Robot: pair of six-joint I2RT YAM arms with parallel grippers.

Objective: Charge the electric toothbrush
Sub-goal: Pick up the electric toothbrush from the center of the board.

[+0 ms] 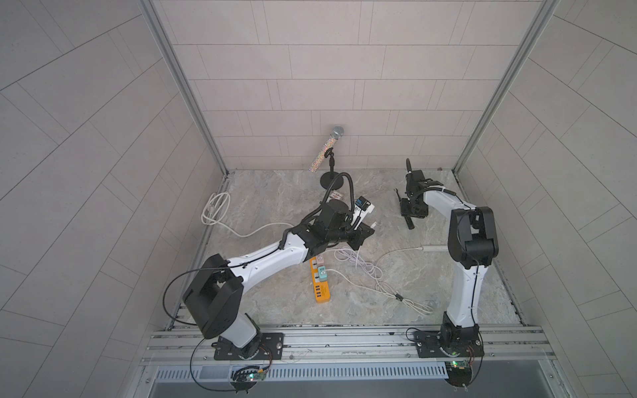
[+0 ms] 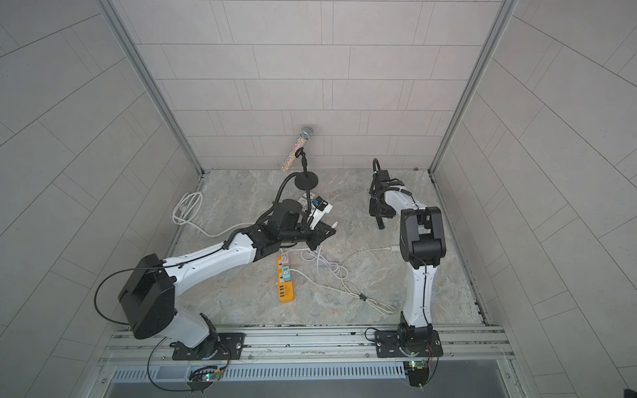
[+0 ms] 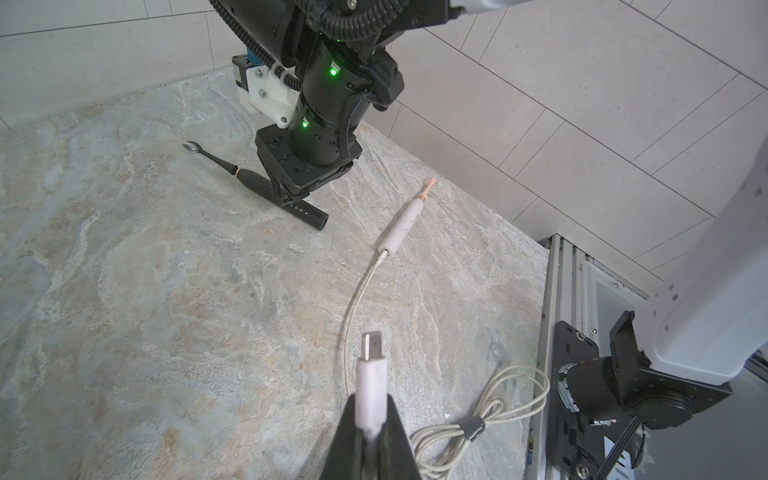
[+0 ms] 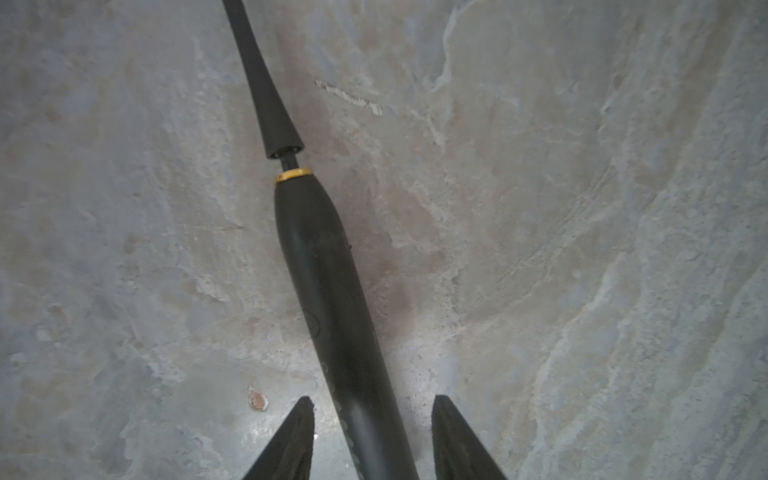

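Your right jaws are down at about 1 o'clock on the tabletop (image 1: 275, 303), straddling the handle of the black toothbrush (image 4: 328, 291). They stand partly open, with a sliver of marble showing on each side of the handle in the right wrist view, so nothing is gripped there. The brush lies flat, its head toward roughly 12 o'clock and its base toward 6. Your left jaws are clamped tight on a white plug (image 3: 371, 353), its metal tip poking out past the fingertips, held up off the marble near the centre. Over at 3 o'clock a white toothbrush (image 3: 401, 226) with a pink head lies flat, apart from the black one, with a pale cable (image 3: 353, 303) running into its base. The orange power strip (image 1: 320, 286) sits at about 7 o'clock with two small adapters plugged in. A glittery microphone (image 1: 325, 150) stands at 12 o'clock by the back wall, and a loose white coil (image 1: 215, 210) lies at 10 o'clock.
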